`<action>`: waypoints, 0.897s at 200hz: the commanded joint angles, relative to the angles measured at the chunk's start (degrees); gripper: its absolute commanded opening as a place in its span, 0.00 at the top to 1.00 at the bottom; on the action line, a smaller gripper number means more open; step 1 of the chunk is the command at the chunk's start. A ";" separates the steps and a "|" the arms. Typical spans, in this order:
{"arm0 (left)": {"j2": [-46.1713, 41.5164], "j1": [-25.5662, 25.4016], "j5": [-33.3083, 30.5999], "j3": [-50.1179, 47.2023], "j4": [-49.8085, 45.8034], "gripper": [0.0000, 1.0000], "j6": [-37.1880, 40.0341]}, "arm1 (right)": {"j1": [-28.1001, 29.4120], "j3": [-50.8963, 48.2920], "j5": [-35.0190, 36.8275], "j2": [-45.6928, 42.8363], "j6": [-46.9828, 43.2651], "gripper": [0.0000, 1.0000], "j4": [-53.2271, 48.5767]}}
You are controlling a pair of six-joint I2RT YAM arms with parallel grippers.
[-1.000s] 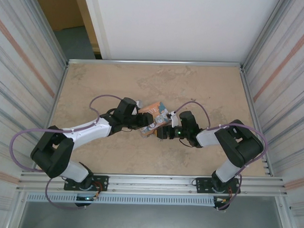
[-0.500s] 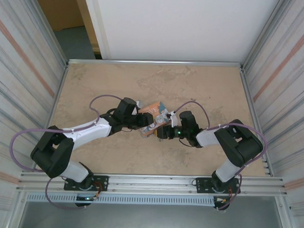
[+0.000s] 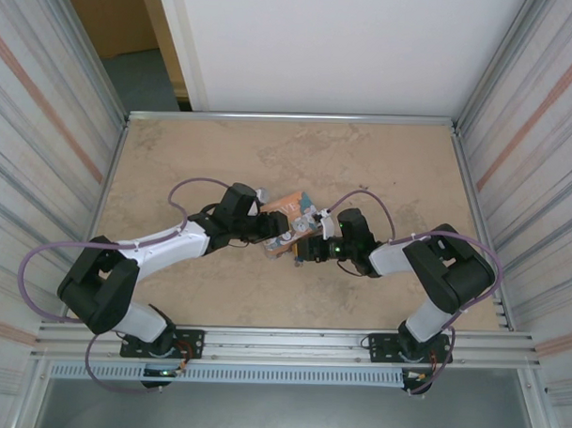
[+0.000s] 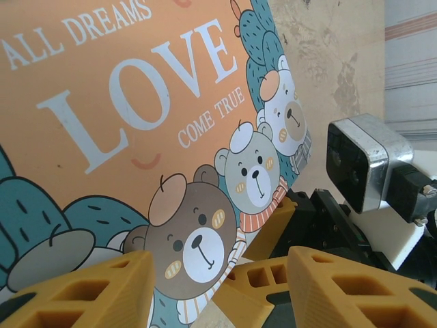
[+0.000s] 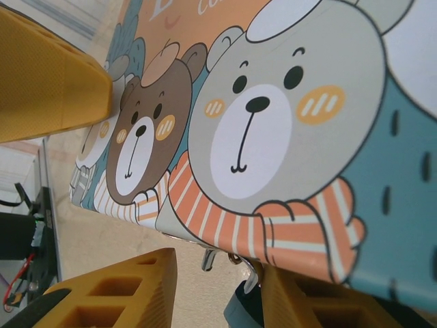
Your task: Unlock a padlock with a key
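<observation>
The dark blue padlock (image 5: 240,313) hangs by its pale metal loop (image 5: 250,276) from a clasp under the edge of the orange-and-teal LOVE box (image 5: 287,130). It sits between the yellow fingers of my open right gripper (image 5: 218,287), close against the right-hand finger (image 5: 321,301). My left gripper (image 4: 218,273) is open too, with its fingers (image 4: 75,290) spread below the box's bear corner (image 4: 198,239). From above, the left gripper (image 3: 265,226) and the right gripper (image 3: 304,245) meet at the box (image 3: 288,212). No key is in view.
The right gripper's yellow finger (image 4: 273,277) and wrist camera (image 4: 362,171) sit just in front of my left fingers. The left gripper's finger (image 5: 48,75) looms at the upper left of the right wrist view. Pale walls (image 3: 45,121) enclose the beige table (image 3: 382,161).
</observation>
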 commanded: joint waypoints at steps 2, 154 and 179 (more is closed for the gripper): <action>-0.07 0.13 0.72 -0.92 -1.51 0.46 0.04 | 0.66 -0.59 -1.89 -0.55 -1.41 0.67 0.51; -0.75 0.01 0.31 -2.10 -1.84 0.46 -0.30 | -1.24 -4.05 2.05 -3.31 3.13 1.00 0.90; -1.21 -1.09 -0.32 -2.74 -1.46 0.46 -0.92 | -1.62 -4.75 3.56 -3.33 7.94 1.00 2.97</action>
